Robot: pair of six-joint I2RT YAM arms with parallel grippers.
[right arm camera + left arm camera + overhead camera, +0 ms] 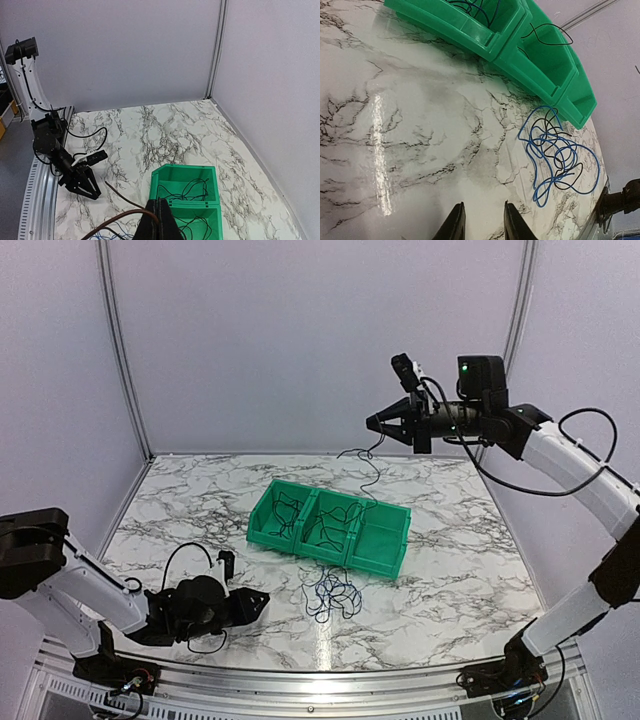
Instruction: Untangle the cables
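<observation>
Two arms are shown in contrasting poses. The left arm lies low and folded over the near-left part of the table [190, 510]. Its left end effector [262, 598] sits just above the surface, with the fingers [455, 225] apart and nothing between them. The right arm is raised high, its forearm roughly level and pointing left above the far side of the table. Its right end effector [372, 424] has both fingers pressed together on one black cable [376, 475], which hangs in loose curls down toward the bins [385, 558]. Three of these green bins stand joined in a row at mid-table, and the left and middle ones each hold loose dark cables [322, 525]. One tangle [333, 595] of blue and black strands lies on the table just in front of the bins, to the right of the left end effector and not touching it. The number of strands in it cannot be told.
</observation>
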